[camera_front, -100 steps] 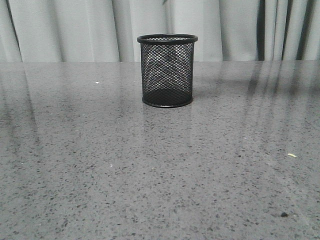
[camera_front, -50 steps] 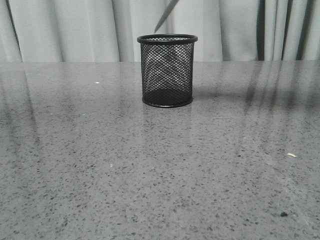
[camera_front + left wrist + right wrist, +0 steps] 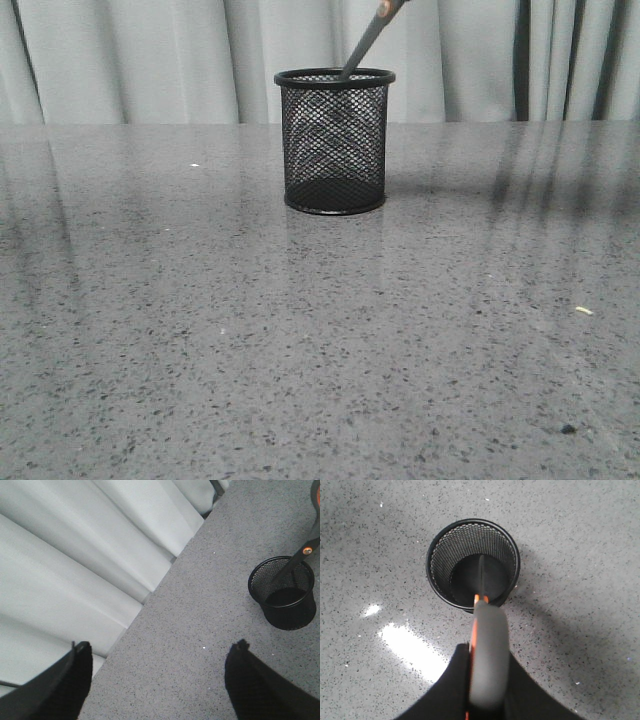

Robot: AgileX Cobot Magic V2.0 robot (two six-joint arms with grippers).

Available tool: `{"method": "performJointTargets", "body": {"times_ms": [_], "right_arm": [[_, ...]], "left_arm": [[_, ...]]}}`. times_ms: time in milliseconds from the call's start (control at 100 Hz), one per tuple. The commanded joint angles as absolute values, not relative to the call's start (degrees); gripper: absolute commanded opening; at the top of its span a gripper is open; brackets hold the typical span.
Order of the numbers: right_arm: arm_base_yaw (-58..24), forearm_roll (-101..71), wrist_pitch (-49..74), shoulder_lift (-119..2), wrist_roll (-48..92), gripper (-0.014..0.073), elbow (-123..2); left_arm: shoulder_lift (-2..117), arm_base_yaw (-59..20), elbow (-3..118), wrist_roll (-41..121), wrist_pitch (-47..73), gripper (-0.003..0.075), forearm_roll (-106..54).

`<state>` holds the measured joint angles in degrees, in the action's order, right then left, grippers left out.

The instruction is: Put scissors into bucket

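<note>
The black mesh bucket [image 3: 335, 140] stands upright on the grey table, mid-far. It also shows in the left wrist view [image 3: 283, 591] and in the right wrist view [image 3: 472, 562]. The scissors [image 3: 366, 42] come down slanted from the top edge, blade tip inside the bucket's rim. My right gripper [image 3: 487, 652] is shut on the scissors' grey handle [image 3: 489, 650], up and to the right of the bucket, blades [image 3: 482, 577] pointing into it. In the left wrist view the scissors [image 3: 300, 560] reach into the bucket. My left gripper [image 3: 160, 652] is open and empty, high over the table's far left edge.
Pale curtains [image 3: 150, 60] hang behind the grey speckled table [image 3: 300, 350]. A small pale scrap [image 3: 584, 310] and a dark speck [image 3: 567, 429] lie at the front right. The table's edge [image 3: 165, 575] runs along the curtain in the left wrist view.
The scissors have come down from above: first just the tip at the top edge of view, then the tip above the rim, now the blade tip is inside the bucket.
</note>
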<state>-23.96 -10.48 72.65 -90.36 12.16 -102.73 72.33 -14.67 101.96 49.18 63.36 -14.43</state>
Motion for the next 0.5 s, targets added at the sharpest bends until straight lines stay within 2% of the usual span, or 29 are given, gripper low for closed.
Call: {"method": "performJointTargets", "body": {"times_ms": [0,170,240,490], "right_arm": [[-23.91,-10.82,74.30,-89.07,12.33,-0.0054,-104.12],[-23.91,-12.13,74.30,-90.35,12.46,-0.0053,-104.12],[-23.91,-13.40,74.30,-90.70,13.56,-0.0020,-104.12],[-23.91,-14.88,74.18,-92.33,13.64,0.0285,-104.12]], "left_arm": [[71.46,-14.45,103.62,48.50,59.76,0.0513,-16.07],[71.46,-14.45,103.62,48.50,59.76,0.0513,-16.20],[71.46,-14.45,103.62,48.50,59.76,0.0513,-16.20],[71.46,-14.45,103.62,48.50,59.76,0.0513,-16.31]]}}
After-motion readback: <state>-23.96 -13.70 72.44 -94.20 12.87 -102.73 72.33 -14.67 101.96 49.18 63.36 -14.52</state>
